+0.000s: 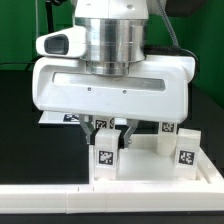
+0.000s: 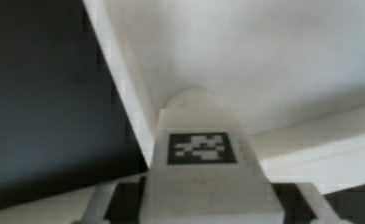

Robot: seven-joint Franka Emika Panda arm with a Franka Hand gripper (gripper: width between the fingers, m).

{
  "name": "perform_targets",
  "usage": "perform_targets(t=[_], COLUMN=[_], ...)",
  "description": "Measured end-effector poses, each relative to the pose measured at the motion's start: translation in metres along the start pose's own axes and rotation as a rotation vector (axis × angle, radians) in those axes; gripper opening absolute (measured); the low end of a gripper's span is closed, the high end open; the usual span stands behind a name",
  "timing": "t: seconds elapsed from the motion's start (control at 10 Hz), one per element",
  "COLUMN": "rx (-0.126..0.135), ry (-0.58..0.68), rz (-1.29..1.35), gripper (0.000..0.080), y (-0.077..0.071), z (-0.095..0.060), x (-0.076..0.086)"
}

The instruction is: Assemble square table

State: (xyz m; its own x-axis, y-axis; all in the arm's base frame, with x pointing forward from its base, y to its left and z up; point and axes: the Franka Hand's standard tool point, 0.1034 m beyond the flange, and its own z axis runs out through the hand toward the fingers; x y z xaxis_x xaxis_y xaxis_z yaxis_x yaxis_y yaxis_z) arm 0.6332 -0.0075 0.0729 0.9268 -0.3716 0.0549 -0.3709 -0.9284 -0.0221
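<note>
You see one robot arm reaching straight down over a black table (image 1: 20, 120), its large white wrist housing filling the upper half of the exterior view. Below the housing, the hand (image 1: 112, 131) points down with its two dark fingers (image 1: 101, 128) drawn in narrow around the top of a short white leg (image 1: 106, 152), which carries a black-and-white tag on its front face. The leg stands upright directly under the hand, inside the square table top (image 1: 150, 165), a white slab with a raised rim lying flat on the table. To the exterior view's left of the hand you see black table and, farther back, a flat white piece with a tag. To the exterior view's right of the hand, a second leg (image 1: 185, 146) stands upright on the slab, apart from the fingers, also tagged. Behind the hand, small tags show along the slab's far edge. In front of the hand, a long white bar (image 1: 60, 200) runs across the foreground.

In the wrist view, the gripped leg (image 2: 200, 150) sits between the two fingers, its tag facing the camera, with the white slab beyond it and black table beside it.
</note>
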Motion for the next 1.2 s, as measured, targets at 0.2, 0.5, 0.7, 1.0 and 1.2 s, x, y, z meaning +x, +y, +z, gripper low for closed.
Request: perform_targets(t=[0.2,0.5,0.7,1.0,1.2], rx=[-0.004,-0.019,-0.018,0.011,0.033], ry=[-0.018,-0.015,-0.011,-0.007,-0.015], rz=[0.14,0.296,0.29,0.252,0.249], gripper=[0.0288,0.0298,0.0305,0.0596,0.0646], y=[0.0,0.002,0.001,0.002,-0.001], z=[0.0,0.0,-0.001,-0.03,-0.056], x=[-0.005,-0.005,-0.005,-0.012,-0.013])
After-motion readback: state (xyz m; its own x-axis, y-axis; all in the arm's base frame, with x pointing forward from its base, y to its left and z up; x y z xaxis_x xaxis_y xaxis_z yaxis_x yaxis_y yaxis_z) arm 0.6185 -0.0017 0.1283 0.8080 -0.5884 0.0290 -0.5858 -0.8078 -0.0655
